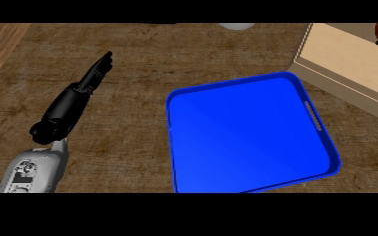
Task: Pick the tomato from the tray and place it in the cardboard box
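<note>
Our left hand (74,100) shows at the view's left, its fingers straight and close together, pointing away from us over the counter (148,45); it holds nothing and stands apart from the blue tray (171,130) to its right. The cardboard box (339,55) sits just beyond the tray's far right corner. A red sliver (375,30) shows at the right edge over the box; we cannot tell whether it is the tomato. The counter is brown and wood-grained, with a pale round object (236,26) at its far edge.
</note>
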You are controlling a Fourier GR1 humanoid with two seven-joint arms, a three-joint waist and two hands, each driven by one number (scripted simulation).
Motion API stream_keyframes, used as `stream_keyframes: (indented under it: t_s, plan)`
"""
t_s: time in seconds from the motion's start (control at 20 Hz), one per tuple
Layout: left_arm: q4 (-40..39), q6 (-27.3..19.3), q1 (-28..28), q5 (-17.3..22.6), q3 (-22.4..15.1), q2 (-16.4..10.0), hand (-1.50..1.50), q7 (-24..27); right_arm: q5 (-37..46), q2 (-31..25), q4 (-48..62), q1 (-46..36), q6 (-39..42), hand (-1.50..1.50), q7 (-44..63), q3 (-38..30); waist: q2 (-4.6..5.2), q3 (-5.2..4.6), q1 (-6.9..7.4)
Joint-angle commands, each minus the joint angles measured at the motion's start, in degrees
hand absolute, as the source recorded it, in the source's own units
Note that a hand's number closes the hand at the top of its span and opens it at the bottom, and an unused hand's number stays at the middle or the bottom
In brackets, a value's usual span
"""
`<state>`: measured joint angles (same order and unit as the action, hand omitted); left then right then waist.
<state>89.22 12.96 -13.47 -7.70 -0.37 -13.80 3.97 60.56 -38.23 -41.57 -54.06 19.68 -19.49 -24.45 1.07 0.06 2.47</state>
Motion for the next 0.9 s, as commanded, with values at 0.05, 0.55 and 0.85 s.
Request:
stream_keyframes:
  t_s: [0.05, 0.55, 0.85]
  plan:
    - [-1.4, 0.6, -0.8, 0.5, 0.0, 0.6, 0.00, 1.1, 3.6, -5.3, 12.8, -1.6, 0.8, 1.50, -5.7, 2.7, 0.37, 0.05, 0.59]
    - [-1.0, 0.4, -0.8, -0.4, -1.0, 1.4, 0.00, 1.1, 8.6, -9.7, 24.9, -3.4, 5.3, -1.50, -18.5, 7.9, 0.48, 0.15, 1.23]
    - [-0.3, -1.0, -1.4, -1.5, -1.8, 2.6, 0.00, -1.6, -1.6, -9.9, 27.9, -6.4, 6.6, -1.50, -26.4, -1.9, 0.24, 0.33, 0.73]
